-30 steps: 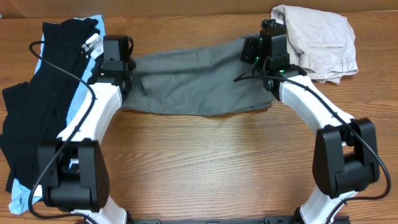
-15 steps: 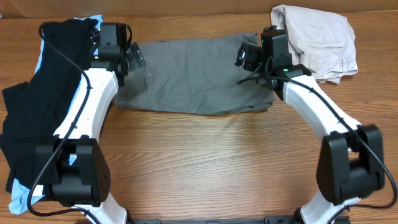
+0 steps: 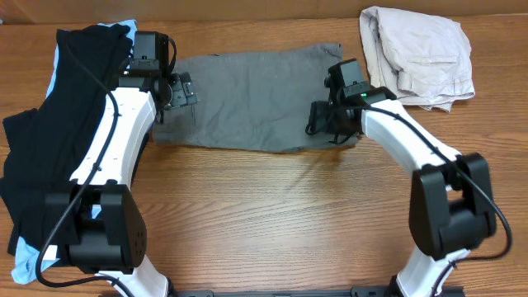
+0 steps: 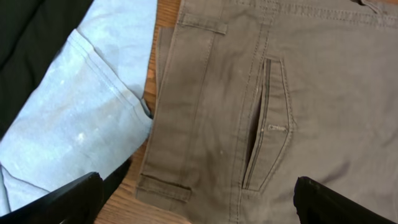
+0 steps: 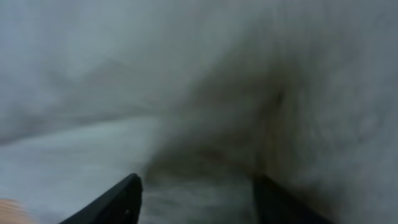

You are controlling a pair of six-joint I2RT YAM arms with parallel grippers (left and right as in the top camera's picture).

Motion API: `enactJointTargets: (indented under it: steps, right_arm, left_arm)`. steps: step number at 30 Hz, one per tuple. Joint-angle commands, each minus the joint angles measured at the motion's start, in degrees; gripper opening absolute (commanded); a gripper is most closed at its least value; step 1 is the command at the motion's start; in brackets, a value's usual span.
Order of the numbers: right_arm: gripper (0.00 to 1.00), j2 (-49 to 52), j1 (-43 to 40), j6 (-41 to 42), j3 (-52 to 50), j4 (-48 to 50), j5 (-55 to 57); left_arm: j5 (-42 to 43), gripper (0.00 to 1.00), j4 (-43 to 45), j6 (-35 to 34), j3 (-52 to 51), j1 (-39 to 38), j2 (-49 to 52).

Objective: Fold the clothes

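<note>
At the far left of the wooden table (image 3: 272,214) a black garment (image 3: 49,124) of soft cloth lies in a long heap, draped over a light-blue garment (image 3: 29,266) whose edges show at the far corner and the near end. In the left wrist view both cloths (image 4: 81,118) fill the left side, the black one in the upper corner.

Just right of that heap, the left gripper (image 3: 177,89) hangs over the left end of the mid-grey shorts (image 3: 247,99). Its claw is released: the wrist view shows its black fingers (image 4: 68,199) spread to the frame's lower corners with nothing between them. Under them lie the waistband end of the shorts, a belt loop (image 4: 202,26) and a slit welt pocket (image 4: 267,124). The shorts' edge lies against the light-blue cloth.

The mid-grey shorts lie spread flat across the middle of the table's far half.

The right gripper (image 3: 326,125) is down on the near right corner of the shorts. Its wrist view is a blur of grey fabric, with two dark fingers (image 5: 118,199) apart at the bottom; whether the claw is grasping the cloth I cannot tell.

At the far right corner sit crumpled beige shorts (image 3: 421,54), just beside the grey pair.
</note>
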Motion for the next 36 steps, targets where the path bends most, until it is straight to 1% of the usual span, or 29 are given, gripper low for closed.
enactJointTargets:
  steps: [1,3,5,8,12,16,20,24,25,26,29,32,36]
  right_arm:
    - [0.57,4.0,-0.1,0.1,0.0,-1.8,-1.6]
    - [0.58,5.4,-0.1,0.0,0.0,-2.3,-2.0]
    - [0.64,6.5,-0.1,0.7,0.0,-3.0,-2.3]
    - [0.65,7.1,-0.2,3.6,-0.1,-5.2,-2.0]
    - [0.66,7.1,-0.8,8.5,-0.6,-11.1,-0.8]
    - [0.73,7.1,-1.9,10.2,-0.8,-17.4,-0.6]
    - [0.73,7.0,-2.2,10.2,-1.3,-22.0,-0.2]
    - [0.73,5.7,-1.9,10.5,-4.0,-23.1,-0.3]
    - [0.74,5.1,-1.9,10.6,-4.8,-23.1,-0.3]
    - [0.73,3.2,-1.9,10.6,-6.7,-23.2,-0.6]
    - [0.74,-1.0,-1.9,10.5,-8.0,-23.3,-0.9]
    - [0.81,-6.5,-1.9,9.8,-7.8,-23.2,-1.1]
    - [0.96,-13.5,-1.9,3.5,-6.0,-23.4,-3.0]
  left_arm:
    - [1.0,1.00,-0.9,1.5,1.0,-0.1,1.0]
    - [1.2,1.00,-1.6,1.5,1.0,-0.3,1.0]
    - [2.3,1.00,-2.0,1.5,0.9,-0.6,1.0]
    - [4.8,1.00,-2.6,1.5,0.9,-1.0,1.0]
    - [7.7,1.00,-4.1,1.5,0.9,-1.9,1.0]
    - [8.0,1.00,-5.7,2.8,0.9,-3.2,1.0]
    - [8.0,1.00,-5.9,3.1,0.9,-4.3,1.0]
    - [8.0,1.00,-6.1,3.3,0.9,-4.0,1.0]
    - [8.5,1.00,-6.3,4.0,0.9,-3.8,1.0]
    - [10.6,1.00,-6.1,6.2,0.9,-3.0,1.1]
    - [13.7,1.00,-5.5,8.6,0.9,-0.9,1.9]
    - [17.1,1.00,-4.9,10.6,0.9,2.1,3.5]
    - [26.8,1.00,-3.9,15.0,0.9,6.6,7.1]
